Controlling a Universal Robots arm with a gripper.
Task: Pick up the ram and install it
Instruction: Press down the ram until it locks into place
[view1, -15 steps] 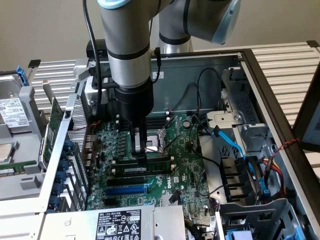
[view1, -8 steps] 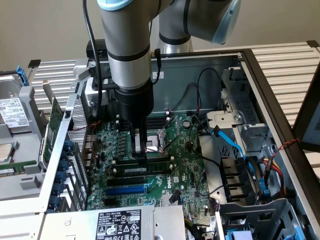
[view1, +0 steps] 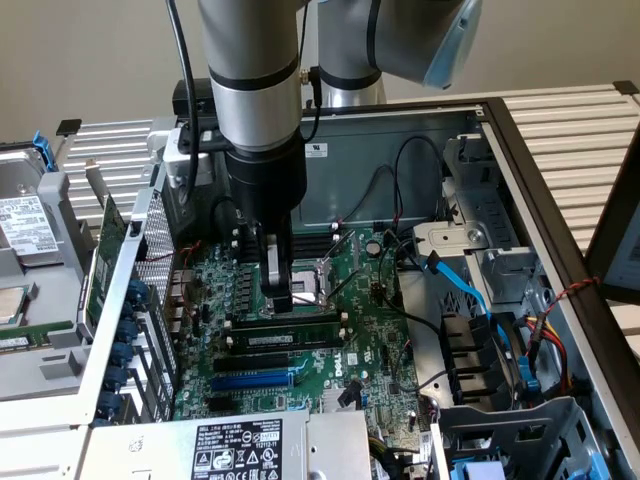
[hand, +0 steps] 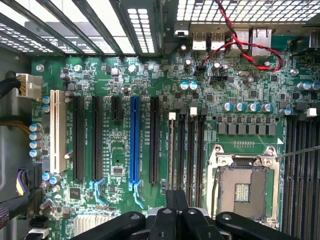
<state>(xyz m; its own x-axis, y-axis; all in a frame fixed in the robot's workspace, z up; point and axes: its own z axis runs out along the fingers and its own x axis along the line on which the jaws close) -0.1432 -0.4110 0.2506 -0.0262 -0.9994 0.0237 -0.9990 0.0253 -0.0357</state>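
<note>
Hovering low over the motherboard (view1: 375, 330), the gripper (view1: 281, 300) sits just above the ram (view1: 305, 322), a green stick standing on edge in a black slot beside the CPU socket (view1: 325, 275). Whether the gripper touches the stick, and whether it is clenched or released, I cannot tell.

The stick (view1: 285, 341) carries a small white label (too small to read). Further along lies a blue slot (view1: 255, 380). White lettering on the board near that slot looks like a Dell logo. The power supply (view1: 235, 450) at the near edge bears a large black label crowded with certification marks, its words illegible. A white sticker (view1: 315, 148) on the case's back wall and a labelled drive (view1: 25, 225) at the exterior view's left are likewise unreadable.

The exterior view takes in the case, a blue cable (view1: 465, 290) and a green expansion card (view1: 105, 260). The wrist view looks straight down past the gripper (hand: 176, 210), laying out the ram slots (hand: 186, 150), the socket (hand: 242, 187), the blue slot (hand: 134, 140), a white slot (hand: 55, 130) and a red-and-black wire pair (hand: 250, 55) near the rear ports.
</note>
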